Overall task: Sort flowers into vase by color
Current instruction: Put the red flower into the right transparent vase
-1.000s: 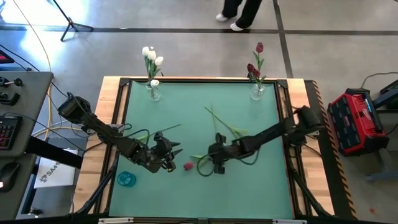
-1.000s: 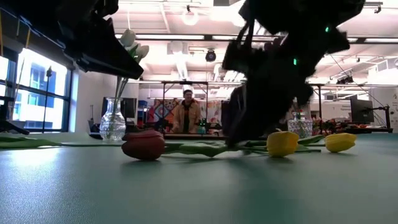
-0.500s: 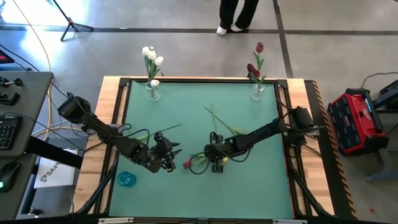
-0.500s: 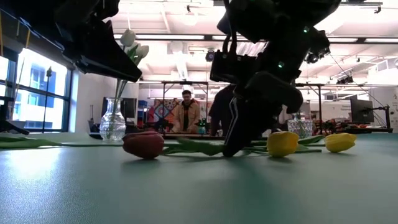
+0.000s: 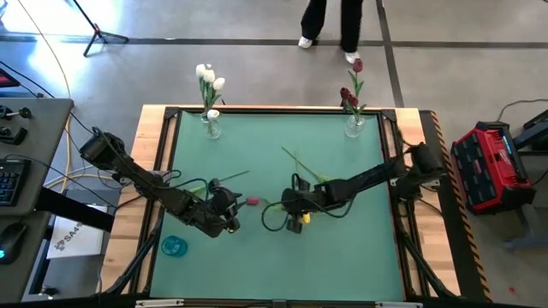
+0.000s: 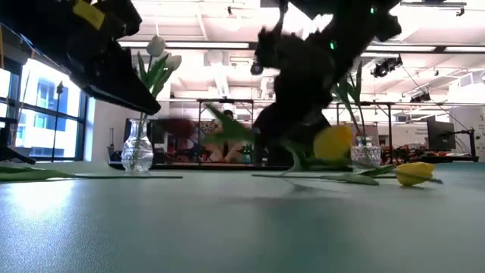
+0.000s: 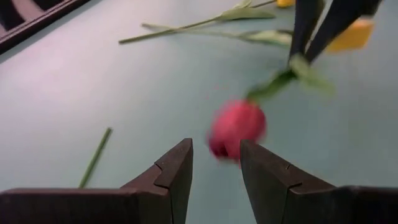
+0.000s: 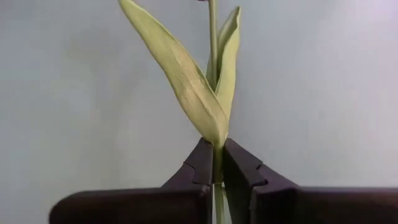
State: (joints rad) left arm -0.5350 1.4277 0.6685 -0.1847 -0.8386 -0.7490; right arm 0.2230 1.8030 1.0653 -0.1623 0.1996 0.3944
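A red tulip hangs above the table's middle, its head [image 5: 253, 202] pointing toward the left arm. My right gripper [image 5: 288, 204] is shut on its green stem. My left gripper [image 7: 216, 165] stands open just short of the red head [image 7: 237, 127], not touching it. A yellow tulip head [image 5: 300, 221] shows beside my right gripper and looks raised [image 6: 333, 142] in the low view; whether it is held I cannot tell. Another yellow head [image 6: 413, 173] lies on the table. White tulips stand in the far left vase [image 5: 211, 127], red ones in the far right vase [image 5: 354, 124]. My right gripper pinches the red tulip's thin stem [image 8: 217, 169] between its two fingertips, right where the two narrow leaves [image 8: 186, 87] spring from it. The fingers come slanting down from the table's right and lie across the stem. The tulip is lifted clear of the table.
Loose green stems [image 5: 301, 167] lie on the mat behind my right gripper, and another stem [image 5: 227, 178] lies near the left arm. A blue round thing [image 5: 174, 246] sits by the near left corner. A person stands on the floor beyond the far edge.
My right gripper has shut on the red tulip's stem and risen, shifting toward the table's left. The tulip has come up off the mat, and its head has swung toward the far edge, ending in front of my left gripper. The nearby yellow head has also risen.
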